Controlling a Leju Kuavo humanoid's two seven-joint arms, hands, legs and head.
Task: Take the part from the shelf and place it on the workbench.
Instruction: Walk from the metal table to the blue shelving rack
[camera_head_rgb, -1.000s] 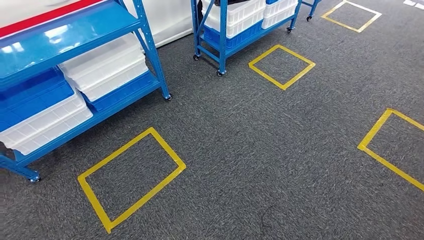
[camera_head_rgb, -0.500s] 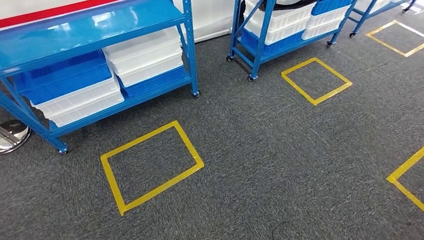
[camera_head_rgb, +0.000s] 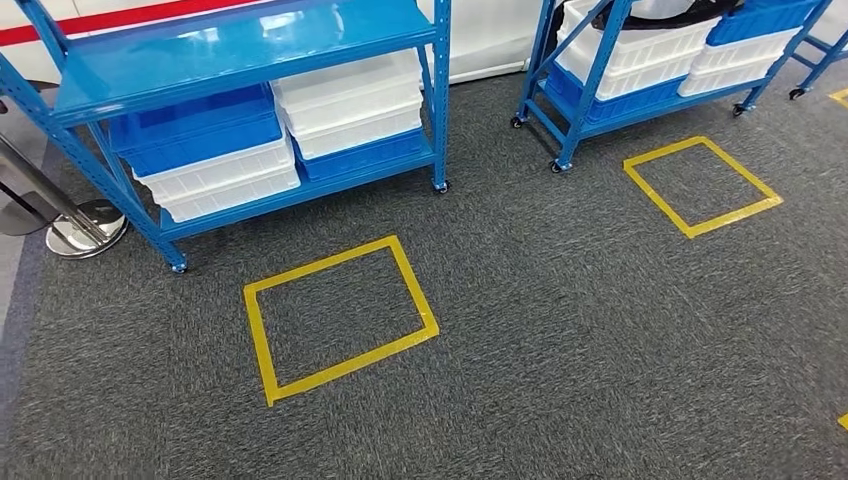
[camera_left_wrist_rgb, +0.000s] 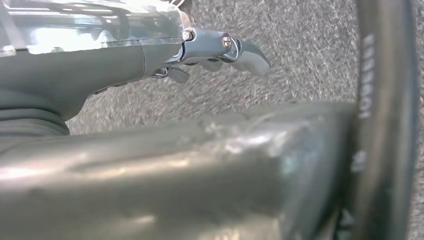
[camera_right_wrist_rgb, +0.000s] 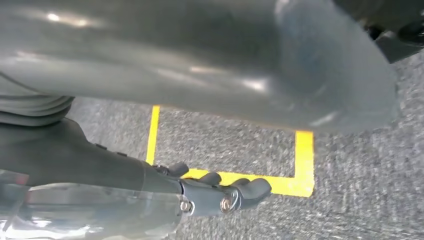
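- We take the near blue shelf (camera_head_rgb: 240, 45) as our landmark; it stands on castors on the grey carpet (camera_head_rgb: 560, 330), at the far left of the head view.
- On its lower tier we note a blue crate (camera_head_rgb: 195, 130) resting on stacked white crates (camera_head_rgb: 222, 180), and beside these a second stack of white crates (camera_head_rgb: 350, 105) over a blue one.
- We cannot make out the part in any of these crates; their contents are hidden by the tier above and by the stacking.
- Just in front of the near blue shelf, a yellow tape rectangle (camera_head_rgb: 335, 315) is marked on the carpet.
- To the right of the landmark stands a second blue shelf (camera_head_rgb: 650, 70), also on castors, loaded with white and blue crates and a dark item on top that is too cropped to identify.
- A second yellow tape rectangle (camera_head_rgb: 700, 185) lies in front of that second shelf.
- To the left of the landmark we record a chrome post base (camera_head_rgb: 85, 228) on the floor.
- Left hand (camera_left_wrist_rgb: 210, 55): seen in the left wrist view above the carpet, fingers (camera_left_wrist_rgb: 250, 55) loosely curled, apart, grasping nothing.
- Right hand (camera_right_wrist_rgb: 210, 192): seen in the right wrist view above the carpet and a yellow tape corner (camera_right_wrist_rgb: 300, 175), fingers (camera_right_wrist_rgb: 252, 190) likewise loosely curled and holding nothing.
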